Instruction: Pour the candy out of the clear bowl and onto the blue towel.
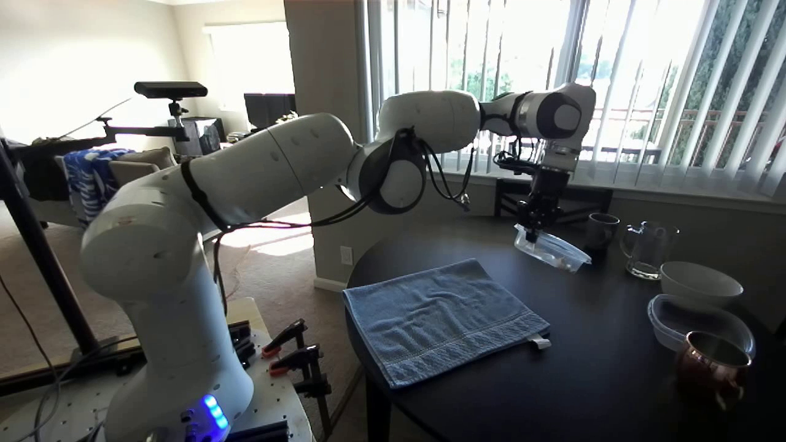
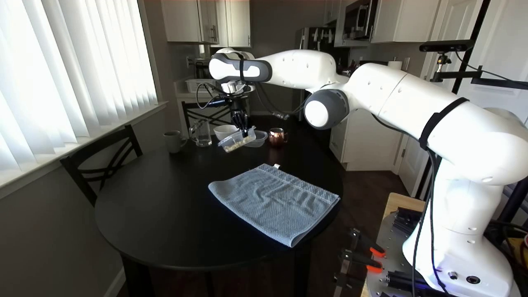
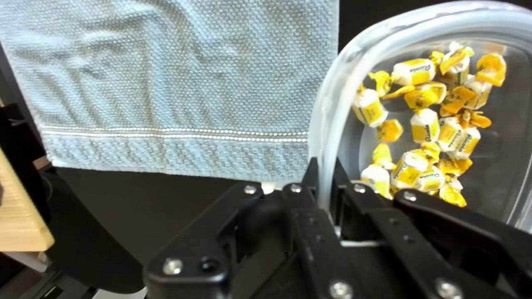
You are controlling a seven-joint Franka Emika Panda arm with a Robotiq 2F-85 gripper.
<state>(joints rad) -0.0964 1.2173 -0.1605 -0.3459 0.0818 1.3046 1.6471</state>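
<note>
your gripper (image 3: 326,173) is clamped on the rim of the clear bowl (image 3: 330,124), which hangs tilted beside the blue towel (image 3: 187,87), above the dark table (image 2: 165,214); yellow-and-white wrapped candy (image 3: 424,126) lies inside the bowl.

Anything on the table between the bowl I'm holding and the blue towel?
Only dark tabletop shows between the clear bowl and the blue towel, in both exterior views.
</note>
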